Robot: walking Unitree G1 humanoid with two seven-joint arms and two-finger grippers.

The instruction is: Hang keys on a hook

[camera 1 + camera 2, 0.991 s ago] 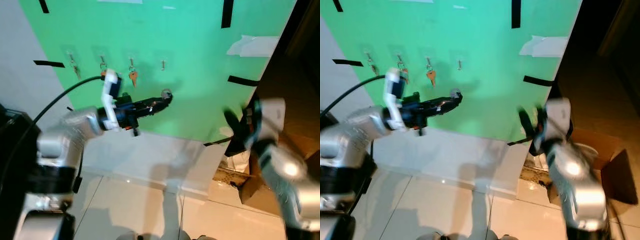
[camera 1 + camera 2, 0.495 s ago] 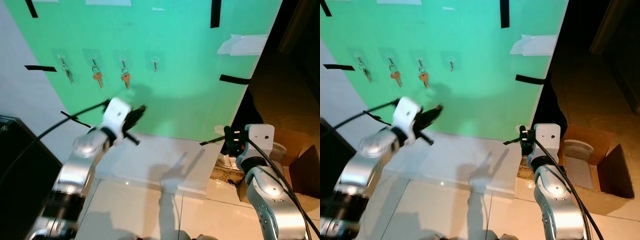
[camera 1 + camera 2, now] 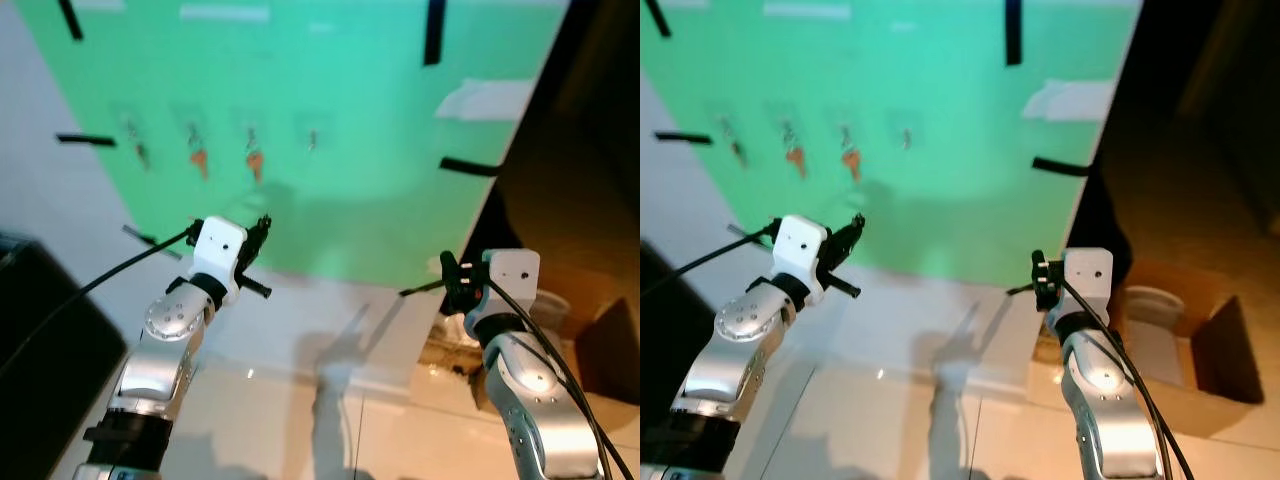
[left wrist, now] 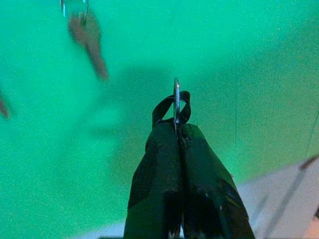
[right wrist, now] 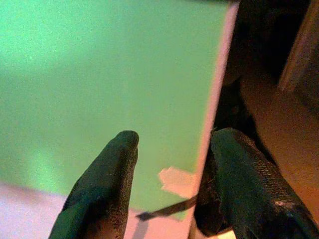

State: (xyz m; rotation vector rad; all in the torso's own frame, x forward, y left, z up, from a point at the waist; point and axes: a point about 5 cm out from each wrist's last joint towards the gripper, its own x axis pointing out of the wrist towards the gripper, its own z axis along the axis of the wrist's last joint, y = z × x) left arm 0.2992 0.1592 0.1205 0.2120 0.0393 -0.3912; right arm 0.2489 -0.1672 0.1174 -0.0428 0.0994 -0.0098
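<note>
Left wrist view: left gripper [image 4: 178, 130] clenched on a thin silver key ring [image 4: 176, 102], mid-frame; right gripper [image 5: 172, 149] spread apart.

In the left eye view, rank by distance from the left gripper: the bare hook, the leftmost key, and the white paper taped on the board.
From the left gripper:
1. Bare hook, above, slightly right.
2. Leftmost key, upper left.
3. White paper, far right near the board's edge.
</note>
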